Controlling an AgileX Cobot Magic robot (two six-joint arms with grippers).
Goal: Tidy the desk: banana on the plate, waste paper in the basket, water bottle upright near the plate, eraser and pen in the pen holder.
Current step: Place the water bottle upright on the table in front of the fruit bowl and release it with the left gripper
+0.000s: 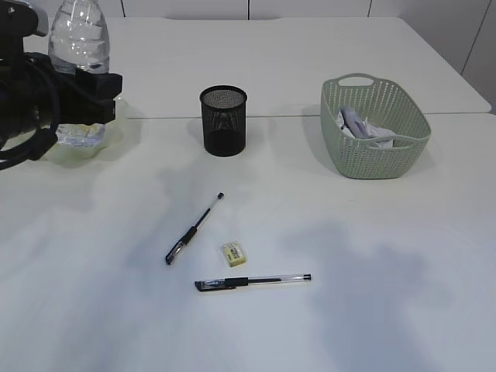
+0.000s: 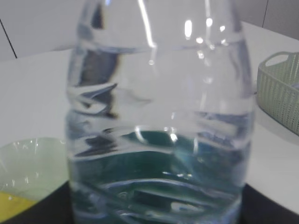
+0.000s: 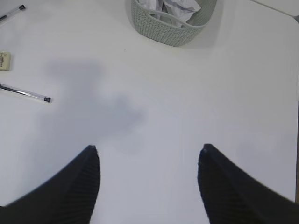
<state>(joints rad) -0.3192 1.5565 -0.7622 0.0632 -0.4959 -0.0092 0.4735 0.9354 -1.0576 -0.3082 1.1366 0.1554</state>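
Note:
My left gripper [image 1: 87, 84] is shut on the clear water bottle [image 1: 77, 35], which stands upright at the far left, over the pale-green plate [image 1: 81, 139]. The left wrist view is filled by the bottle [image 2: 159, 116], its green label showing through; dark fingers [image 2: 264, 207] flank it. The plate [image 2: 32, 161] and a yellow bit of banana [image 2: 13, 207] lie below left. Two pens [image 1: 194, 229] [image 1: 252, 281] and the eraser [image 1: 233, 253] lie mid-desk. The black pen holder [image 1: 223, 120] stands behind them. Waste paper [image 1: 360, 124] sits in the basket [image 1: 374, 128]. My right gripper [image 3: 148, 154] hangs open above bare desk.
The right wrist view shows the basket [image 3: 173, 21] with paper [image 3: 170, 7] ahead, and the eraser [image 3: 3, 60] and a pen [image 3: 25, 93] at the left edge. A seam line crosses the desk [image 1: 349, 256] behind the pen holder. The desk's back edge lies well beyond the basket.

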